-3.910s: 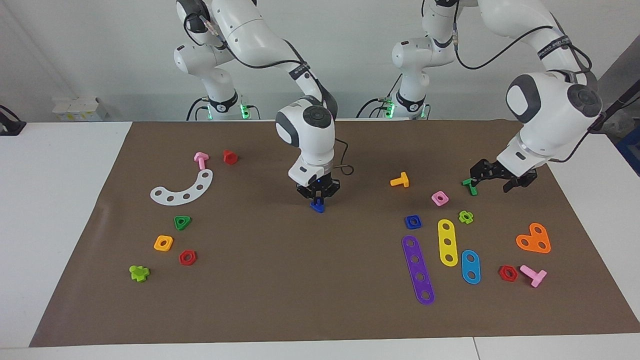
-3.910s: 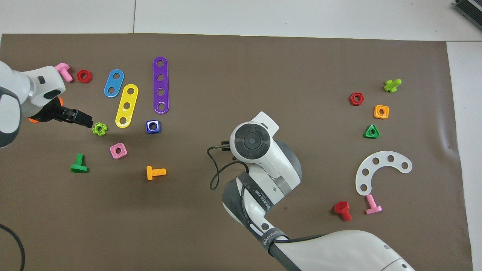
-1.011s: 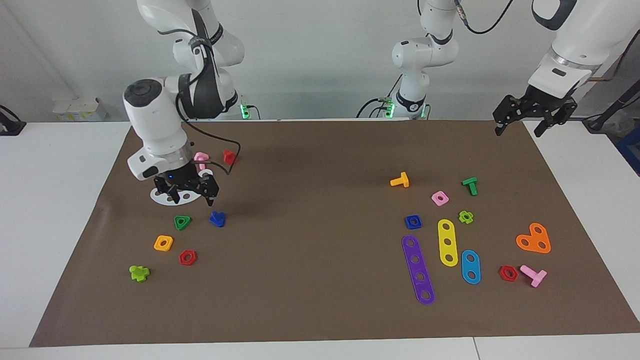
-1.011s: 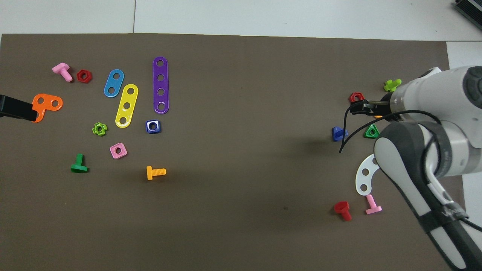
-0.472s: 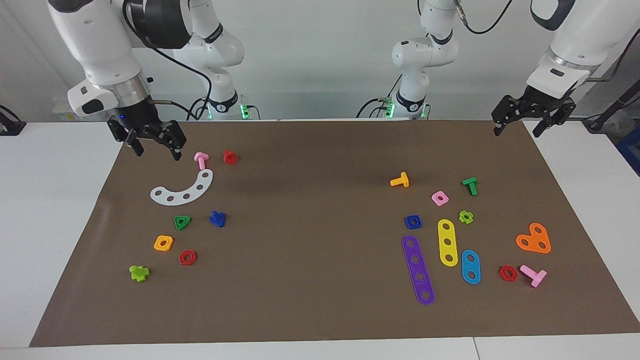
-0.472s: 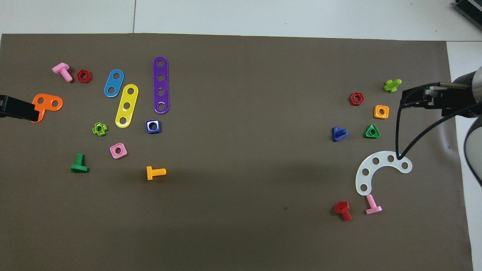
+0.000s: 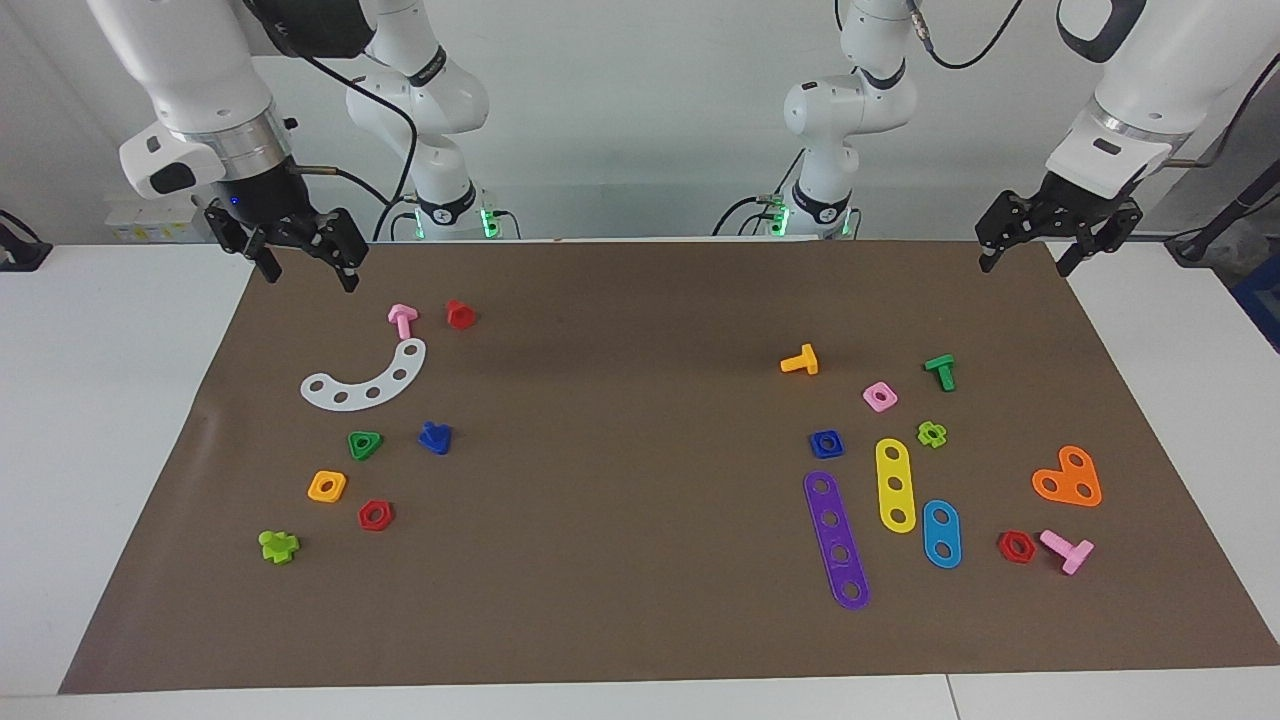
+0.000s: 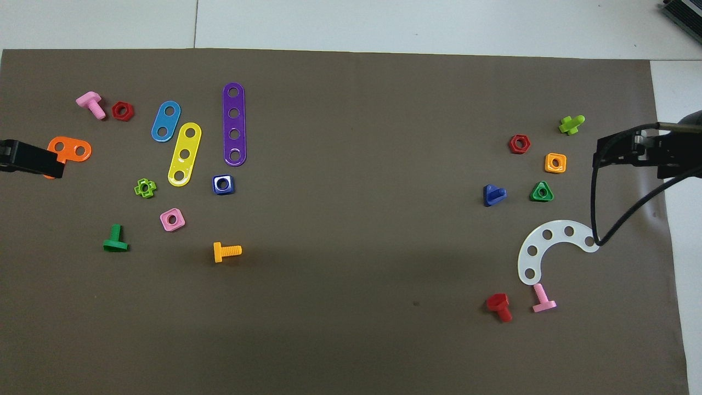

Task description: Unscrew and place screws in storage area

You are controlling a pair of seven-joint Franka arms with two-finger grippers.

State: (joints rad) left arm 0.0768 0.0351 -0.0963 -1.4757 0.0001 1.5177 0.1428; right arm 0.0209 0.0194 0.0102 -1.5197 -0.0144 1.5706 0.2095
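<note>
The dark-blue screw [image 7: 435, 437] [image 8: 493, 195] lies on its side on the brown mat, alone, beside the green triangular nut [image 7: 365, 444]. It rests in the storage area [image 7: 405, 478], the bare patch bordered by the white curved strip [image 7: 365, 385], the orange square nut [image 7: 327, 486] and the red hex nut [image 7: 375, 515]. My right gripper [image 7: 310, 272] [image 8: 622, 152] hangs open and empty, high over the mat's corner at the right arm's end. My left gripper [image 7: 1024, 262] [image 8: 30, 160] waits open and empty above the mat's corner at the left arm's end.
At the left arm's end lie purple [image 7: 837, 540], yellow [image 7: 895, 485] and blue [image 7: 941, 533] holed strips, a blue square nut [image 7: 826, 442], an orange heart plate [image 7: 1068, 478] and several coloured bolts and nuts. A pink bolt [image 7: 402, 320] and a red bolt [image 7: 459, 314] lie near the white strip.
My right gripper has risen from low over the middle of the mat and drawn back to the mat's corner. The blue screw has gone from the middle of the mat to beside the green triangular nut. The left gripper has risen.
</note>
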